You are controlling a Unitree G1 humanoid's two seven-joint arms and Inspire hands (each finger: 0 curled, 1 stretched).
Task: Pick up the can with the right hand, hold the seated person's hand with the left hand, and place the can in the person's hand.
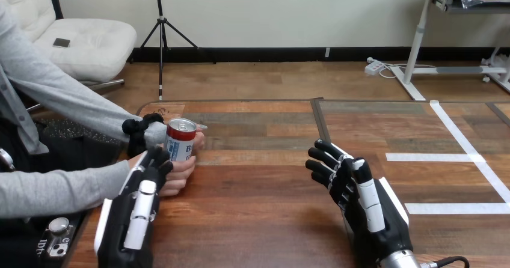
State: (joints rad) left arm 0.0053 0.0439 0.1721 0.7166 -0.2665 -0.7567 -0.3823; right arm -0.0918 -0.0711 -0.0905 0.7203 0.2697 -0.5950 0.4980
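Found the right robot hand [361, 190] open and empty over the table [264, 214], fingers loosely spread, well apart from the can [180, 140]. Found the left robot hand [141, 202] by the table's left edge, touching the person's nearer hand [178, 179]; could not tell whether it gripped that hand or merely lay against it. Saw the can upright, already cradled in that nearer hand, with the person's farther hand [199, 139] against its far side.

Judged the can a small metal one: stiff end to end, but thin-walled enough to dent under a hard squeeze. Judged it smooth and likely slippery on the label, and of modest weight, more if full. Reckoned the best hold to be round the middle of the wall, thumb opposite fingers, clear of the rimmed top.

Counted one can, two robot hands, two hands of the person.
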